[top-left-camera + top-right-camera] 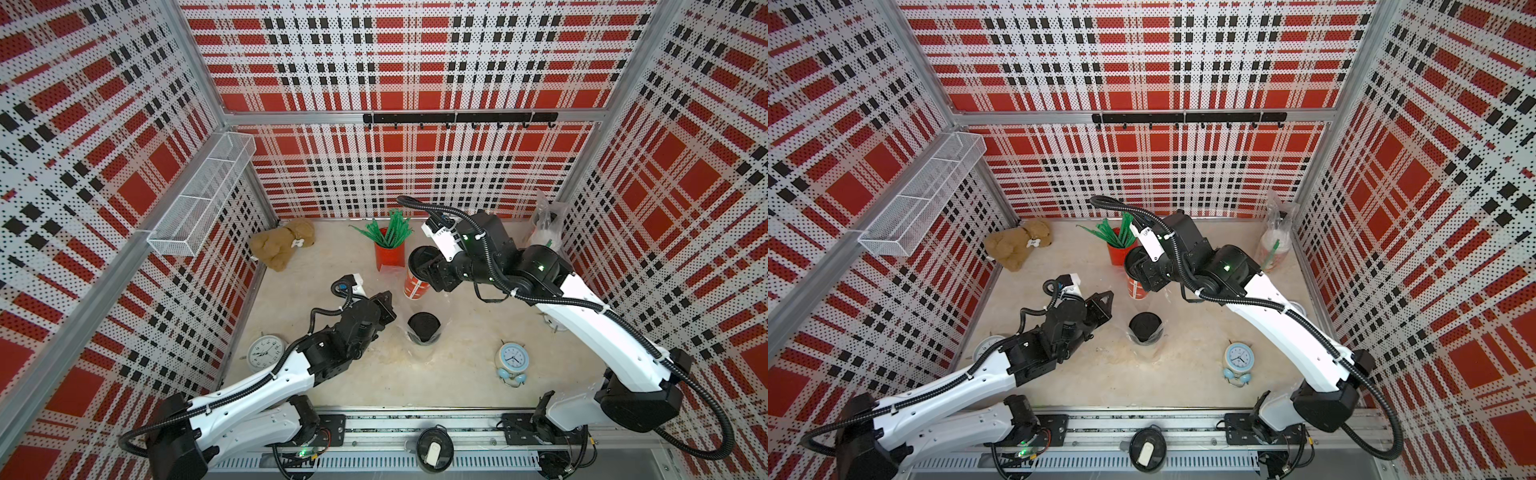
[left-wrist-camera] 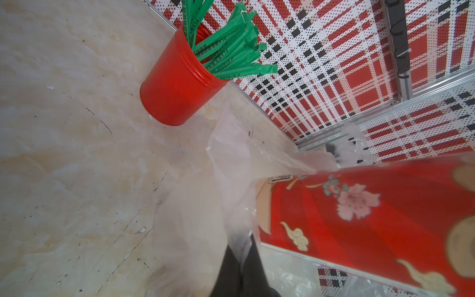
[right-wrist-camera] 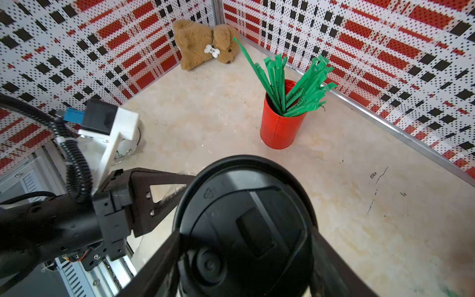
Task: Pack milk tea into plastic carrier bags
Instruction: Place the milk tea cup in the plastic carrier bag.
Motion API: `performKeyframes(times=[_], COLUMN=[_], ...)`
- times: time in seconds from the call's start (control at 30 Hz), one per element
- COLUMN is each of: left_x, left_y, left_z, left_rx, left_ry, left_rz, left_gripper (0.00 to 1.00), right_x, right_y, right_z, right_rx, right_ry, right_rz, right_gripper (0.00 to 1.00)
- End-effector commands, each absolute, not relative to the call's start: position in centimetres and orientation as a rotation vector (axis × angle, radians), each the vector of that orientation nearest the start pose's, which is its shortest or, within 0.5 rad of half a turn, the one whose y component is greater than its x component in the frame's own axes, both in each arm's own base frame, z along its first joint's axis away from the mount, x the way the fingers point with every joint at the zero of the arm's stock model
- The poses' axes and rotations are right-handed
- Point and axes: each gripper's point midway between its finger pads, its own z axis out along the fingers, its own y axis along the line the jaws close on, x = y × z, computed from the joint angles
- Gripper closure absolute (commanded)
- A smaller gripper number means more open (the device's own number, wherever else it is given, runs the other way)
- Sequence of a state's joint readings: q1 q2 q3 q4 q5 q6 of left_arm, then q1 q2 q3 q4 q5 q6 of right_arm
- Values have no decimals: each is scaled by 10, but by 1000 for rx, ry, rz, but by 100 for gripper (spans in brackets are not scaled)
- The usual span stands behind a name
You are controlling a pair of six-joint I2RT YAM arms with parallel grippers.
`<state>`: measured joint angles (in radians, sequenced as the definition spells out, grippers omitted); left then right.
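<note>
A milk tea cup (image 1: 417, 284) with a black lid (image 3: 244, 213) hangs tilted above the floor, and my right gripper (image 1: 428, 270) (image 3: 246, 232) is shut on it just under the lid. In front of it another black-lidded cup (image 1: 424, 327) (image 1: 1145, 327) stands inside a clear plastic carrier bag (image 1: 444, 316). My left gripper (image 1: 388, 301) (image 2: 244, 244) is shut on that bag's thin film (image 2: 231, 180), at the bag's left side. A red-and-cream cup side (image 2: 359, 218) looms close behind the film. A second bag (image 1: 1276, 232) holding a white-lidded cup stands in the back right corner.
A red cylinder of green straws (image 1: 390, 251) stands just behind the held cup. A brown plush dog (image 1: 282, 245) lies back left. Clocks sit at the left (image 1: 266, 353) and front right (image 1: 512, 359). A wire basket (image 1: 199, 199) juts from the left wall.
</note>
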<state>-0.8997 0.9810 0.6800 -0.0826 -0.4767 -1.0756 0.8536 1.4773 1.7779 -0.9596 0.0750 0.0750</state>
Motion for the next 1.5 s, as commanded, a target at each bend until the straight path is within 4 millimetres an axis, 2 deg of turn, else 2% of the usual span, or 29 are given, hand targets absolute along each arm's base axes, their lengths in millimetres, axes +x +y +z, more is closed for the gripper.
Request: performKeyframes(times=[0.0, 0.23, 0.47, 0.63, 0.87, 1.03, 1.2, 1.3, 1.37, 1.47], left_x=[276, 278, 281, 282, 282, 282, 282, 281, 282, 283], left_y=[-213, -210, -207, -207, -203, -200, -198, -198, -198, -199], left_z=[255, 260, 262, 263, 267, 270, 271, 269, 266, 261], left_rx=[-494, -494, -500, -499, -505, -511, -513, -513, -514, -515], left_ry=[1890, 1879, 1873, 1872, 1858, 1848, 1847, 1850, 1858, 1870], left_rz=[-867, -861, -856, -858, -860, -857, -854, -850, -846, -842], left_gripper=[100, 100, 100, 100, 100, 100, 100, 100, 100, 100], right_x=[294, 313, 319, 320, 324, 326, 326, 327, 328, 328], right_y=[308, 310, 318, 322, 316, 314, 313, 313, 313, 314], right_z=[356, 323, 279, 258, 230, 214, 199, 197, 197, 203], right_rx=[-773, -769, -745, -711, -664, -637, -633, -632, -636, -647], right_ry=[2072, 2122, 2194, 2221, 2252, 2266, 2302, 2306, 2306, 2302], right_rz=[398, 261, 263, 285, 236, 220, 198, 189, 183, 182], right_gripper=[63, 65, 64, 64, 64, 59, 49, 36, 22, 11])
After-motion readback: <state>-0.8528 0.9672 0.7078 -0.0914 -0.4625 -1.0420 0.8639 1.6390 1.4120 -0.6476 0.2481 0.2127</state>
